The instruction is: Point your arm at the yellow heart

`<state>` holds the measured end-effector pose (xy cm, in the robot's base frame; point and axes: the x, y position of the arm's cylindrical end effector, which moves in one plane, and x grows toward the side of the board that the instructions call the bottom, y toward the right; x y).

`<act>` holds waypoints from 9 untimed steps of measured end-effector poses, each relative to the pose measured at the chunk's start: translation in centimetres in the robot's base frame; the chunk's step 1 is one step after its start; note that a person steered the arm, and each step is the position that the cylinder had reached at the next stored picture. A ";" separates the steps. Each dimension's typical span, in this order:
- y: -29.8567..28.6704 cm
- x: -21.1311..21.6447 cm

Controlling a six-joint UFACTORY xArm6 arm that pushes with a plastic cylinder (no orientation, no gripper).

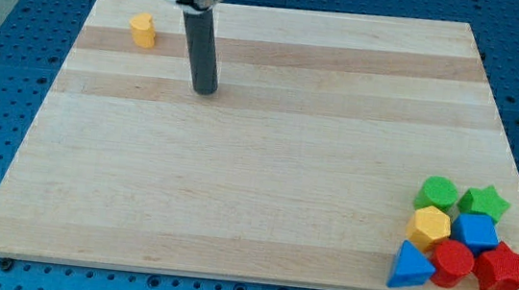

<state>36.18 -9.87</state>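
Observation:
The yellow heart [142, 29] sits alone near the board's top left corner. My tip [205, 90] rests on the board to the right of and below the heart, a short gap away and not touching it. The dark rod rises from the tip to the arm's mount at the view's top.
A cluster of blocks sits at the board's bottom right corner: a green round block [439, 193], a green star [484, 201], a yellow hexagon [430, 225], a blue block [477, 231], a red round block [452, 262], a red star [502, 268] and a blue triangle [409, 267]. The wooden board [257, 164] lies on a blue perforated table.

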 end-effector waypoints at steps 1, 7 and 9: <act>0.0 -0.6; -2.1 -6.5; -3.5 -8.8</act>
<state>27.33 -13.35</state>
